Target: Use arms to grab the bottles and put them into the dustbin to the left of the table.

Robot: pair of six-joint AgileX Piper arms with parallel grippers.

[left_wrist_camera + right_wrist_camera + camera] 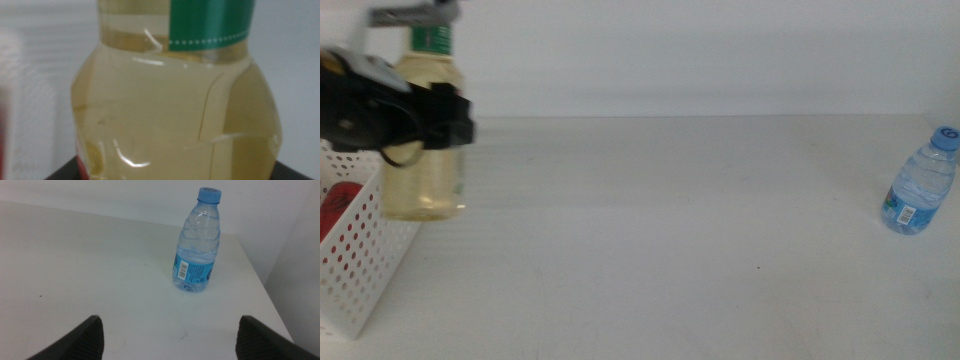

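Observation:
My left gripper (440, 118) is shut on the clear bottle of yellow liquid (424, 130), holding it upright in the air at the far left, beside and above the white perforated dustbin (365, 265). The bottle (175, 115) with its green label fills the left wrist view. A red can (340, 208) lies inside the dustbin. The small blue-capped water bottle (920, 185) stands upright near the table's right edge. In the right wrist view that water bottle (197, 245) stands ahead of my open right gripper (170, 335), well apart from it.
The white table (670, 230) stretches between the dustbin and the water bottle. The table's right edge (260, 287) runs close behind the water bottle. A white wall backs the table.

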